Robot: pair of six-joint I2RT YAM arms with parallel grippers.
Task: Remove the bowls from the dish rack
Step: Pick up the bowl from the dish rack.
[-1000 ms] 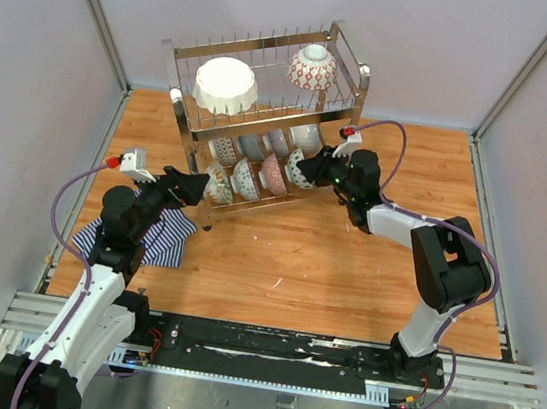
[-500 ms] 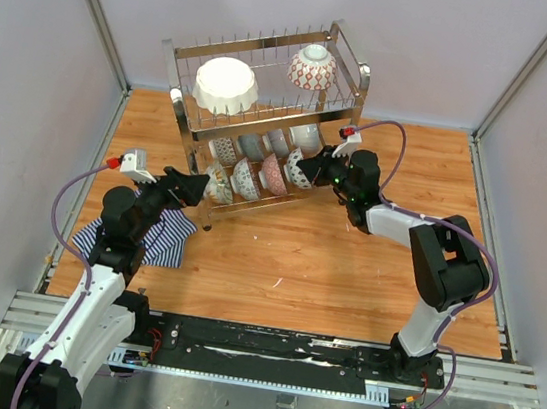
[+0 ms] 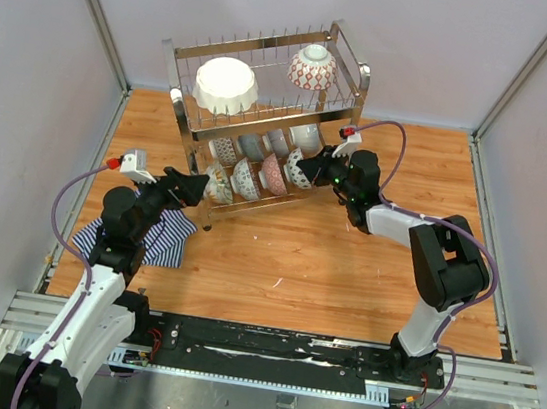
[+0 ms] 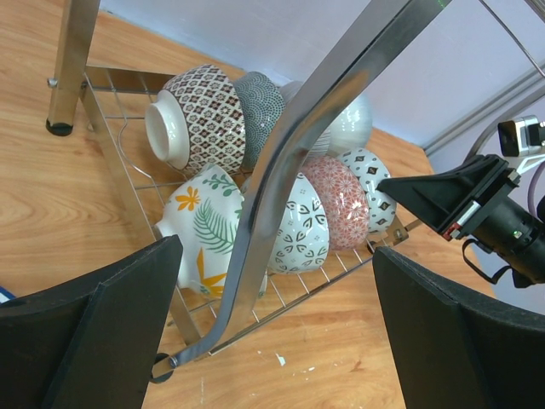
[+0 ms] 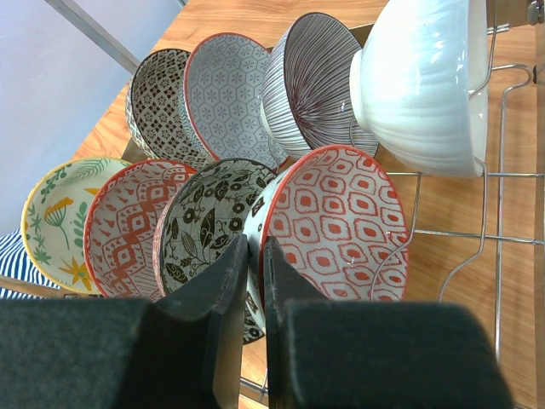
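seen from above, the dish rack (image 3: pixel 270 115) stands at the far side of the desk (image 3: pixel 326 267), bowls (image 3: pixel 226 85) on both tiers. left wrist: the left claw (image 4: pixel 277 251) gapes wide and empty before the lower bowls. right wrist: the right claw (image 5: pixel 255 244) is nipped onto the rim of a red-patterned bowl (image 5: pixel 336 221) on the lower tier.

My left gripper (image 4: pixel 275 251) is spread wide. Its two black fingers (image 4: pixel 94 332) sit at 7 o'clock and 5 o'clock. Between them, a shiny leg of the dish rack (image 4: pixel 328 111) slants up toward 1 o'clock. Behind the leg, the bowls (image 4: pixel 204 115) stand on their sides in two rows on the wire floor. The leaf bowl (image 4: pixel 204 223) is nearest me. At 3 o'clock, the right gripper (image 4: pixel 385 184) pinches the rim of the dotted bowl (image 4: pixel 370 200). The table (image 4: pixel 51 204) is wood.
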